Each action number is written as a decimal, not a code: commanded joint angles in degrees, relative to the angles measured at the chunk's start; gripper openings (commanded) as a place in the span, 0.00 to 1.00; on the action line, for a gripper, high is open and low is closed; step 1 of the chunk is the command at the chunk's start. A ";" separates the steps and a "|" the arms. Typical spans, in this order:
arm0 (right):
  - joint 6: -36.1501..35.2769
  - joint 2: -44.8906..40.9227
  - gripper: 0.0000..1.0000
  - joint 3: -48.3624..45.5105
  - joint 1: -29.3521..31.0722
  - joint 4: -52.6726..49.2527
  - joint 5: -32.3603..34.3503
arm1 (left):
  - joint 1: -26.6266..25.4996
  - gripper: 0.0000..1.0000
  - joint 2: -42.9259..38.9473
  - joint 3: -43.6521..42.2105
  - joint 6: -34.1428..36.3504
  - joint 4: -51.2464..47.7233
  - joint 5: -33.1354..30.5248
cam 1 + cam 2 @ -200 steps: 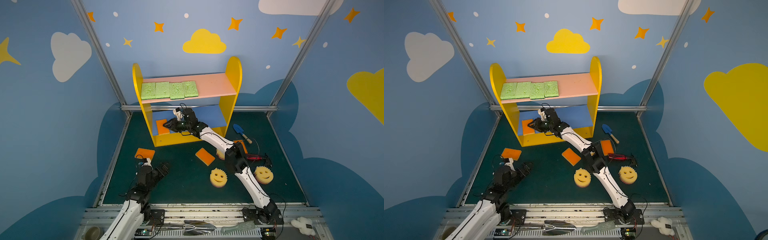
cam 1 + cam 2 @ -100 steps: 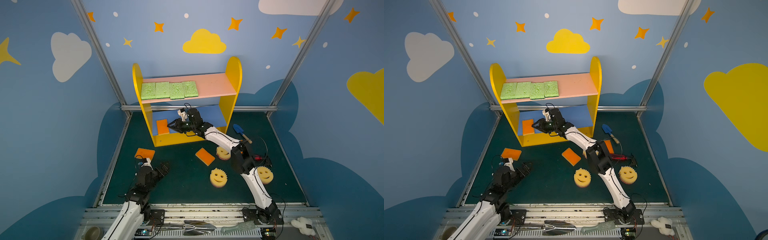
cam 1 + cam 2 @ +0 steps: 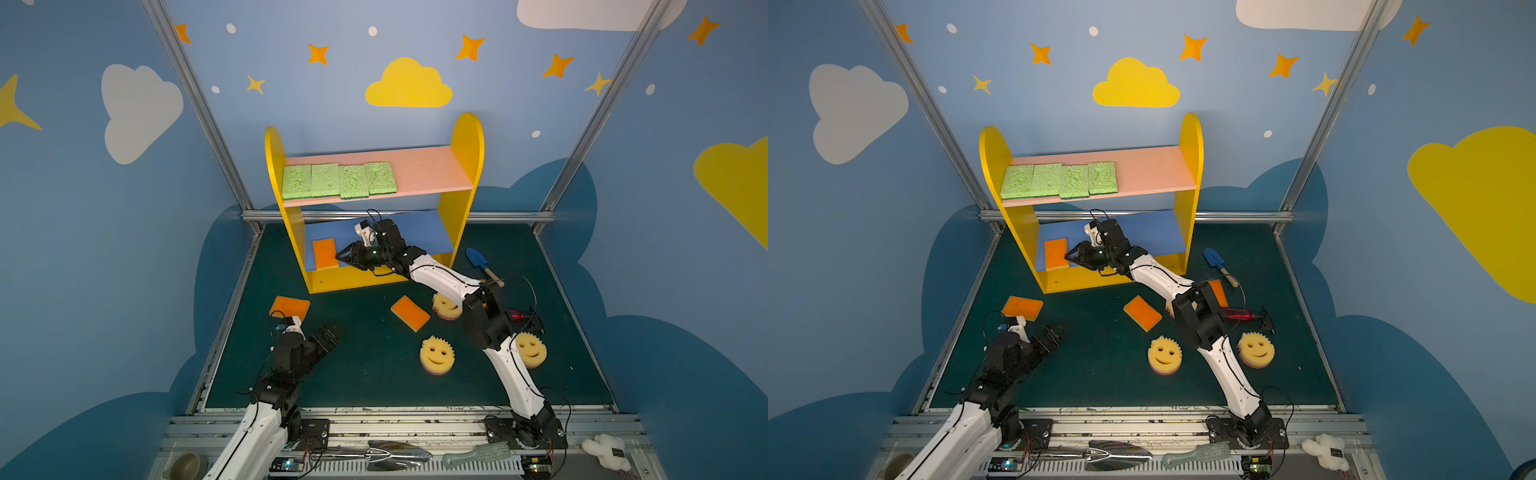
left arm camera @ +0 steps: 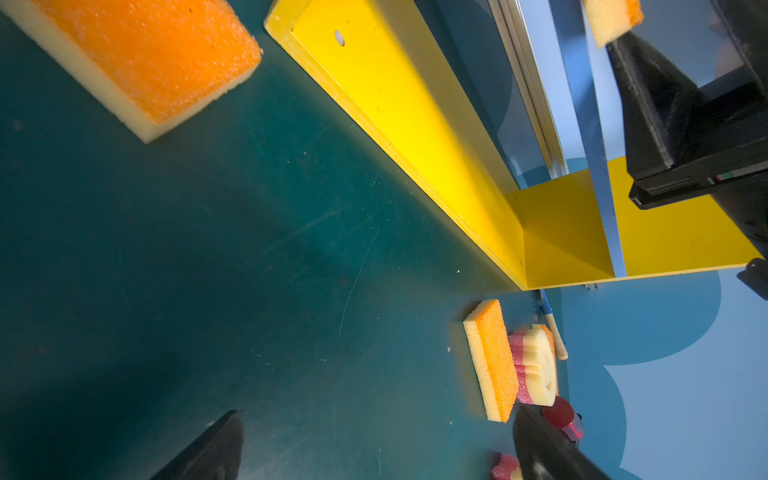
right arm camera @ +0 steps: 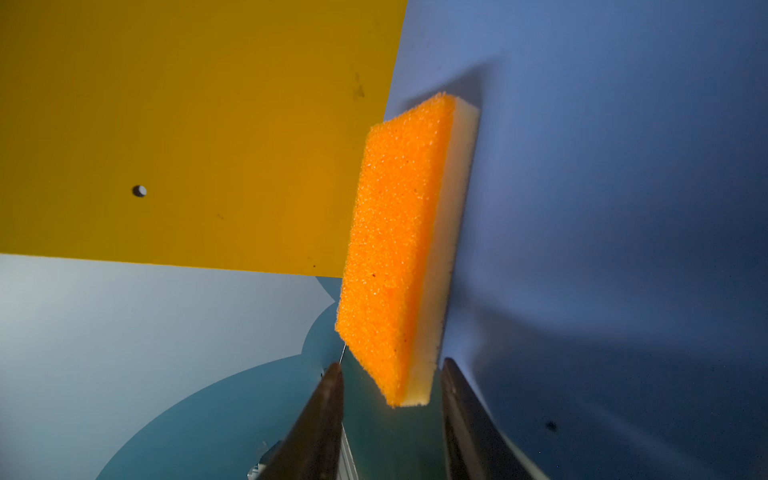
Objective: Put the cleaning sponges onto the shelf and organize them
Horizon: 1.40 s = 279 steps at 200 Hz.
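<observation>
The shelf (image 3: 467, 166) stands at the back with several light-green sponges (image 3: 338, 180) in a row on its pink upper board. One orange-topped sponge (image 3: 325, 253) lies flat at the left end of the blue lower board. My right gripper (image 3: 341, 257) sits just to its right, open. In the right wrist view the fingertips (image 5: 334, 370) flank the sponge's (image 5: 399, 249) near corner with a gap on each side. My left gripper (image 3: 328, 334) hovers low over the mat at front left, open and empty, near another orange sponge (image 3: 289, 307).
On the green mat lie a second orange sponge (image 3: 409, 312), a third (image 3: 1219, 291) partly behind the right arm, and three yellow smiley sponges (image 3: 436, 354) (image 3: 531, 348) (image 3: 444, 305). A blue toy shovel (image 3: 478, 259) lies right of the shelf.
The right gripper held the orange sponge over the blue board a second ago; it has let go, the sponge lies flat there, and the gripper has drawn back slightly. The left arm is unchanged.
</observation>
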 commanded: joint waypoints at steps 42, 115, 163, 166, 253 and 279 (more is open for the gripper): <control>-0.77 6.01 0.31 10.28 1.16 -3.89 0.52 | -0.29 0.99 -0.92 -0.01 -0.37 -0.66 0.70; 0.26 10.81 0.37 17.10 0.97 -5.25 1.28 | -0.25 1.00 -1.89 -0.45 0.03 -1.46 0.59; -0.07 11.55 0.42 18.09 0.85 -5.00 2.79 | -0.29 0.99 -1.89 -0.81 0.12 -1.03 0.15; -0.07 11.82 0.42 18.43 0.84 -4.94 2.81 | -0.30 0.99 -1.88 -0.81 0.10 -0.96 0.15; 4.11 17.90 0.43 23.96 1.56 -0.28 3.43 | -0.29 0.99 -2.15 -0.55 0.51 -2.23 0.23; 4.19 18.13 0.44 24.01 1.56 1.55 3.43 | -0.34 0.99 -2.80 -0.55 0.56 -2.85 0.32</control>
